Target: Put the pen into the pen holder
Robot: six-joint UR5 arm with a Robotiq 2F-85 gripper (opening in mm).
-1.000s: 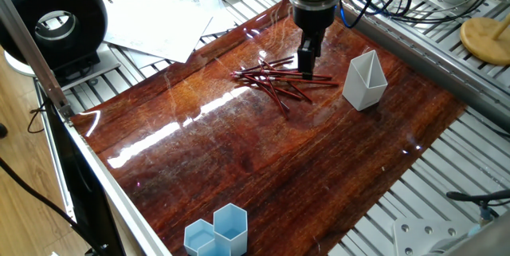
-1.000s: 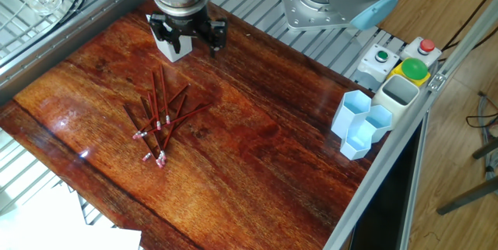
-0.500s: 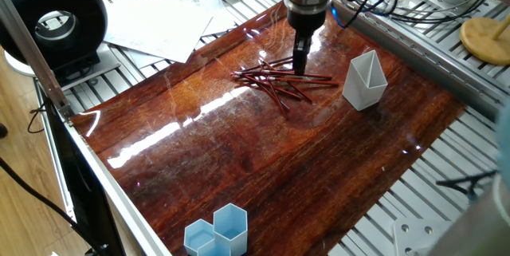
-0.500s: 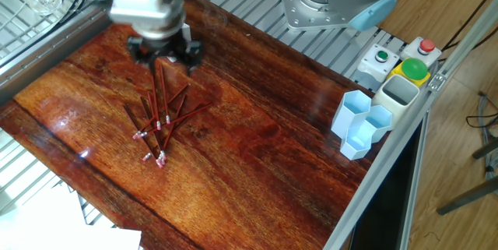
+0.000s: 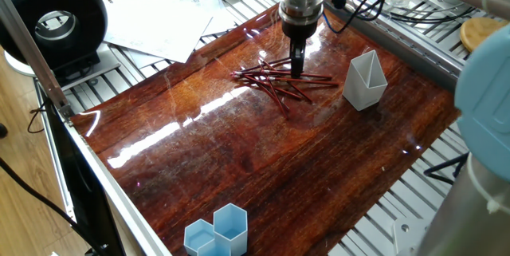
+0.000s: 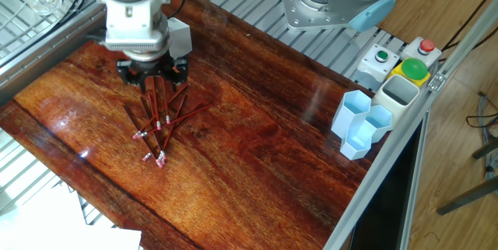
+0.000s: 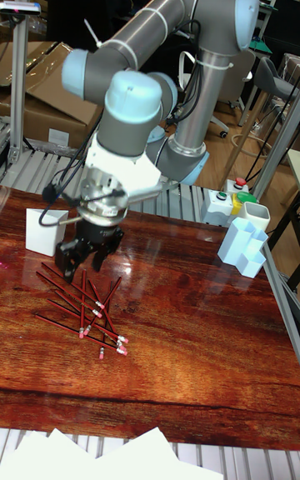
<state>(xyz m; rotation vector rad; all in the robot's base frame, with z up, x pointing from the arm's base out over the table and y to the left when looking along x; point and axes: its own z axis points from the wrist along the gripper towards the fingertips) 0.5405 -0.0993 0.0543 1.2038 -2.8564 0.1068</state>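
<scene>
1. Silver-grey tubular arm (image 7: 158,17), round joints capped in light blue.
2. Pale blue cap (image 6: 372,12) also at the base joint; silver flange with small bolts beside it.
3. White-grey ribbed wrist block (image 6: 136,22) above the tool.
4. Black two-finger gripper (image 7: 83,257), short dark fingers (image 6: 177,68) on a black body.
5. Thin black cable (image 7: 58,192) looped beside the wrist.
6. Seen from the side camera, narrow, dark, below a metallic collar (image 5: 300,5).

My jaws hide upper ends of pens (image 6: 159,117) in the other fixed view. Pen holder (image 6: 180,38) partly behind my wrist there. Blue honeycomb cups (image 5: 217,232) cut by bottom edge. Jaw gap too small to tell.
</scene>
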